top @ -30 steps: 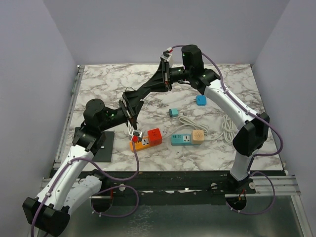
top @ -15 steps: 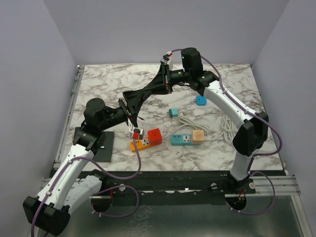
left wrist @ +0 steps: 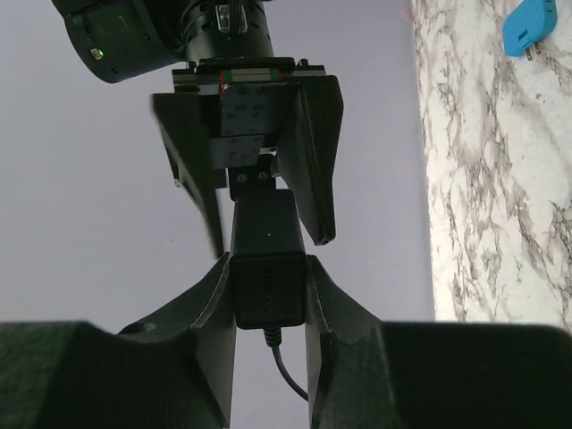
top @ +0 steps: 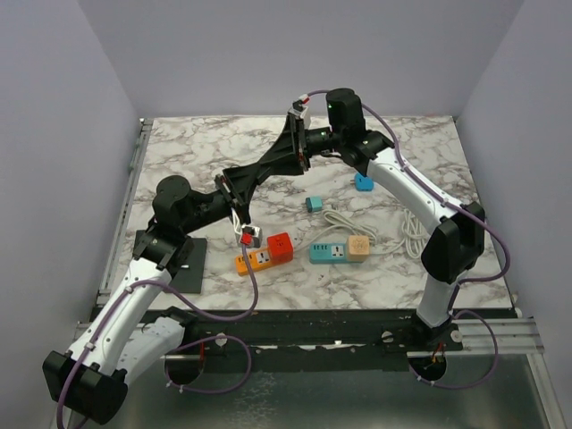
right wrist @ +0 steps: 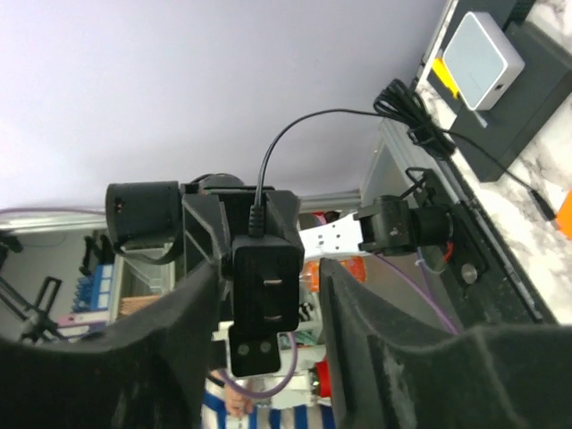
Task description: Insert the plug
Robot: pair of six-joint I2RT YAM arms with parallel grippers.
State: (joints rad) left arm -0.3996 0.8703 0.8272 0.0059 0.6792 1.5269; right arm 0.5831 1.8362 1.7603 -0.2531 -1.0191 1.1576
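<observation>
Within the left gripper [left wrist: 268, 262], the plug [left wrist: 266, 299] bears illegible lettering.

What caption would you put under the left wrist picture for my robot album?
The left fingers pinch a black plug in mid-air, its far end between the right fingers, which stand slightly apart.

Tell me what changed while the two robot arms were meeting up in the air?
The left claw pinched shut on the black plug. The right claw loosened, and its fingers now stand off the plug's sides. Seen from above, the right arm's wrist barely moved. The orange power strip, the teal power strip and the white cable stayed put on the table.
</observation>
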